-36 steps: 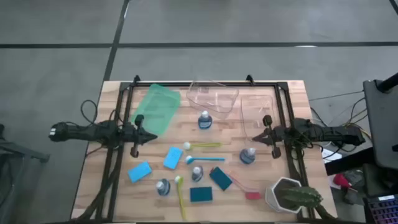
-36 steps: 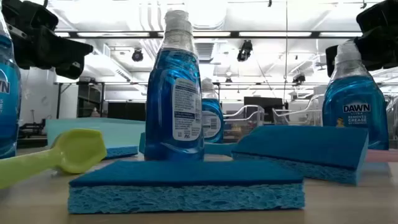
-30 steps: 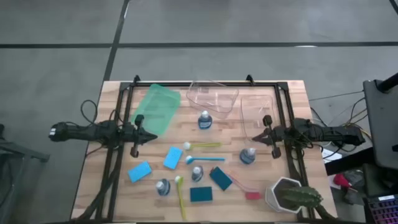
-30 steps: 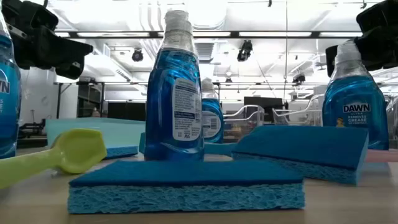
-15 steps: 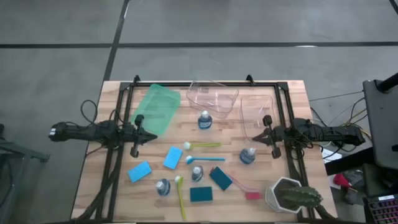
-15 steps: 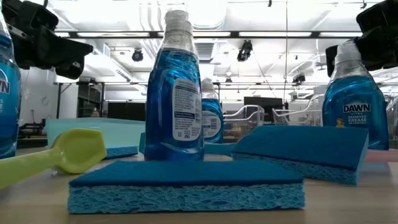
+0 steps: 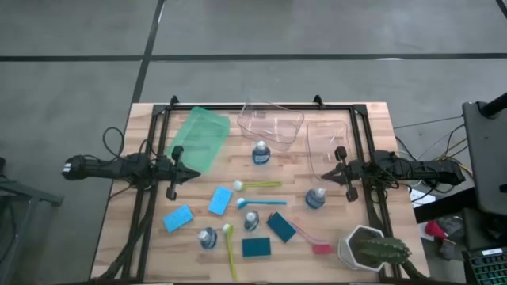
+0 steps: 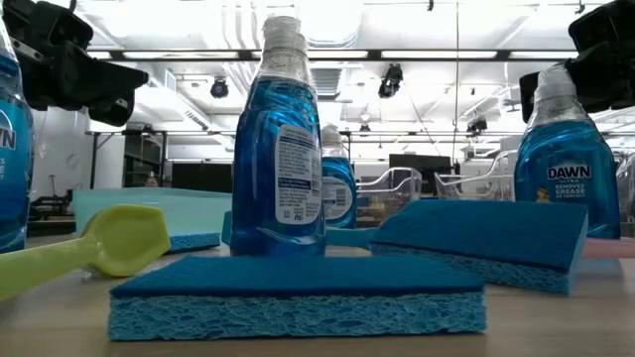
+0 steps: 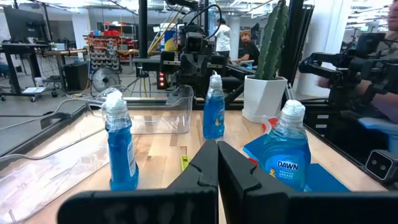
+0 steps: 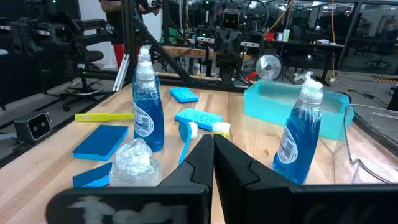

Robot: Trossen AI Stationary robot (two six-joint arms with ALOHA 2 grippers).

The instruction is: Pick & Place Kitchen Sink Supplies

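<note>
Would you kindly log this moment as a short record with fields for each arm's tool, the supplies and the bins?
left tool: shut, holding nothing, at the table's left edge beside the green bin
right tool: shut, holding nothing, at the right edge beside a clear bin
bottles: four, upright, all on the table; one stands below the other clear bin
sponges: four, three flat on the table, one tilted
brushes: four, lying among the sponges
bins: hold no supplies
other: potted cactus at the near right corner
</note>
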